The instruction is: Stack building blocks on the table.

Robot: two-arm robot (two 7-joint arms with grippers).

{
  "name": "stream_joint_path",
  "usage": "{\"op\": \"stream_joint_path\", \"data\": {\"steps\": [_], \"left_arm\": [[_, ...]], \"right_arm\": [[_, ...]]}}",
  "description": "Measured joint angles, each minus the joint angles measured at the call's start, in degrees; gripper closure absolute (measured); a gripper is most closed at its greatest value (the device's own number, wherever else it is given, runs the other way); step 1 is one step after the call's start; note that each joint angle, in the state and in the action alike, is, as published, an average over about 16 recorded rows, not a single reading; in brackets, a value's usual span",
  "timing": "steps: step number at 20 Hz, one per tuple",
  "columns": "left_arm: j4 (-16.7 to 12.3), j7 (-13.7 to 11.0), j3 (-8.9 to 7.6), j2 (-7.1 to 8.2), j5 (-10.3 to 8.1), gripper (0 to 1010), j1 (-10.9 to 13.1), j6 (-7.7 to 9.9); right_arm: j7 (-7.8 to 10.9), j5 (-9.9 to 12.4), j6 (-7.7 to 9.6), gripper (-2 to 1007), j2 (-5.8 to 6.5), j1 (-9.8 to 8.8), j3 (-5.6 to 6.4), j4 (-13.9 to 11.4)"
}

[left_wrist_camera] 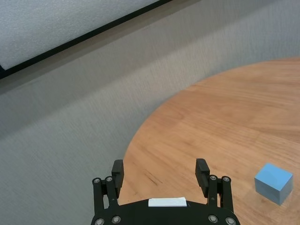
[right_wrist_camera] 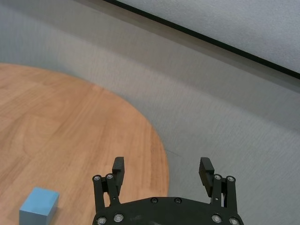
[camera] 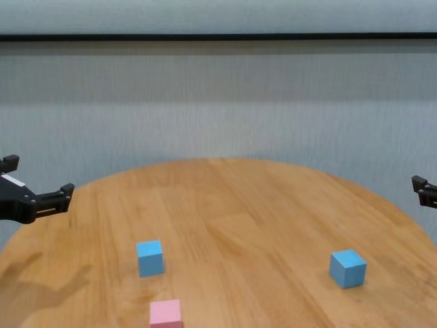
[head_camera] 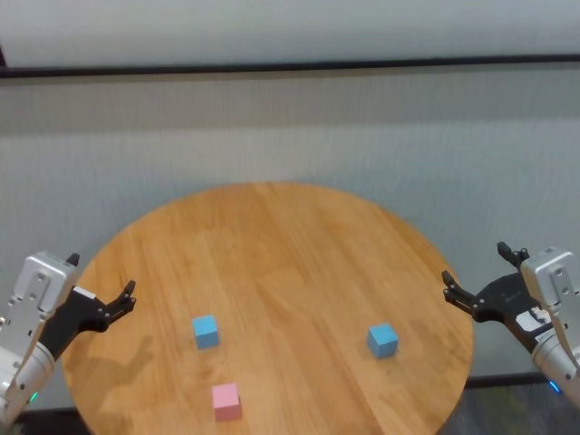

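Blocks: we see the pink block (head_camera: 226, 401) at 6 o'clock, one blue block (head_camera: 206, 331) at 7, the other blue block (head_camera: 382, 340) at 4 on the table (head_camera: 281, 263).
Left gripper (head_camera: 101, 288): 9 o'clock edge, jaws wide apart, nothing held.
Right gripper (head_camera: 476, 274): 3 o'clock edge, likewise.

Grey wall (head_camera: 290, 136), dark rail (head_camera: 290, 65)

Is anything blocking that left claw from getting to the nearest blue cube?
Nothing visible. The left end effector is open over the table's left edge, with only bare wood between it and the blue cube.
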Motion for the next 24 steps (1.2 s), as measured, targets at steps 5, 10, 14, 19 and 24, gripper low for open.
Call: {"op": "stream_joint_path", "data": {"steps": [5,10,14,19,24], "left_arm": [[0.0,0.0,0.00,0.00,0.00,7,0.0,0.00],[0.0,0.0,0.00,0.00,0.00,7,0.0,0.00],[0.0,0.0,0.00,0.00,0.00,7,0.0,0.00],[0.0,0.0,0.00,0.00,0.00,7,0.0,0.00],[-0.7,-0.4,-0.76,0.15,-1.16,7,0.6,0.71]], "right_arm": [[0.00,0.0,0.00,1,0.00,0.00,0.00,0.0],[0.00,0.0,0.00,1,0.00,0.00,0.00,0.0],[0.00,0.0,0.00,1,0.00,0.00,0.00,0.0],[0.00,0.0,0.00,1,0.00,0.00,0.00,0.0],[0.00,0.0,0.00,1,0.00,0.00,0.00,0.0]]}}
